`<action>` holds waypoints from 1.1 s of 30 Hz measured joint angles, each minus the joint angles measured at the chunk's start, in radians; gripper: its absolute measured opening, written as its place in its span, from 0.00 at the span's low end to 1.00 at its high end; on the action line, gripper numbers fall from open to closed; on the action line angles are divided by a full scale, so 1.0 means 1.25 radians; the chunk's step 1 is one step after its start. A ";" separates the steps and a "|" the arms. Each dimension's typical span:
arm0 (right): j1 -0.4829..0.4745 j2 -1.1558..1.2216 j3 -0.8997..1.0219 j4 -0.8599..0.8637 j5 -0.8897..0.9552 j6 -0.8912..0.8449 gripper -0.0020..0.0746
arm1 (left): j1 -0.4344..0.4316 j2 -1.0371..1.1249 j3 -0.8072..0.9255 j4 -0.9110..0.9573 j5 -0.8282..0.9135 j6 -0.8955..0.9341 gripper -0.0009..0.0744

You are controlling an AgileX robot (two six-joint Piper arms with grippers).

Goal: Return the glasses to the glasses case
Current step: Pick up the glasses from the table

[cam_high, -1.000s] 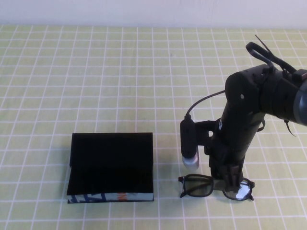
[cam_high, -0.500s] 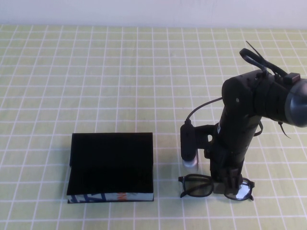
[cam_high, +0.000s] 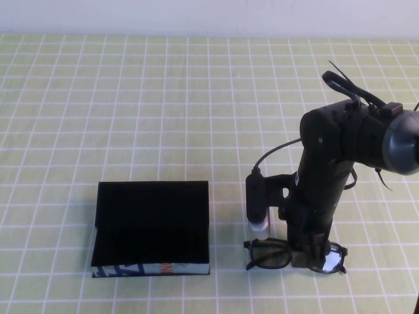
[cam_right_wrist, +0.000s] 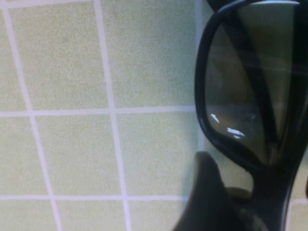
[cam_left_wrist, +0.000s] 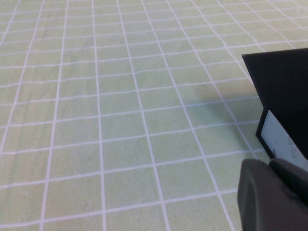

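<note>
- Right gripper (cam_high: 306, 252) down at table level, right on the bridge of the glasses (cam_high: 272, 254), near the front edge of the green checked tablecloth (cam_high: 131, 98).
- Jaws spread wide around the bridge, nothing clamped yet; one dark fingertip (cam_right_wrist: 207, 192) seen just beside the lens rim in the right wrist view.
- Glasses lying flat on the cloth, lenses facing the front edge, just to the right of the glasses case (cam_high: 150, 229) but apart from it.
- Case lying open, black lining up, patterned front edge toward the camera, nothing inside.
- Left gripper (cam_left_wrist: 269, 197) parked low near a corner of the case, out of the high view; fingers shut on nothing.
- Risks from here, as a judgement: closing off-centre could pinch a lens rather than the bridge, tilting or skidding the frame across the cloth.
- Thin bridge, so a weak pinch could let the frame swing or drop during the lift.
- Carried skewed, could catch the case wall instead of settling in.
</note>
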 joint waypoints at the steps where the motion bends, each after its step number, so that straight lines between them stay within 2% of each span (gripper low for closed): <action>1: 0.000 0.000 0.000 0.000 0.002 0.000 0.52 | 0.000 0.000 0.000 0.000 0.000 0.000 0.01; 6: 0.000 0.000 0.000 0.000 0.007 0.000 0.51 | 0.000 0.000 0.000 0.000 0.000 0.000 0.01; 18: 0.000 0.000 0.000 0.002 0.029 0.003 0.36 | 0.000 0.000 0.000 0.000 0.000 0.000 0.01; 27: 0.000 0.000 0.000 0.003 0.034 0.015 0.32 | 0.000 0.000 0.000 0.000 0.000 0.000 0.01; 33: 0.000 0.000 0.000 0.005 0.039 0.015 0.18 | 0.000 0.000 0.000 0.000 0.000 0.000 0.01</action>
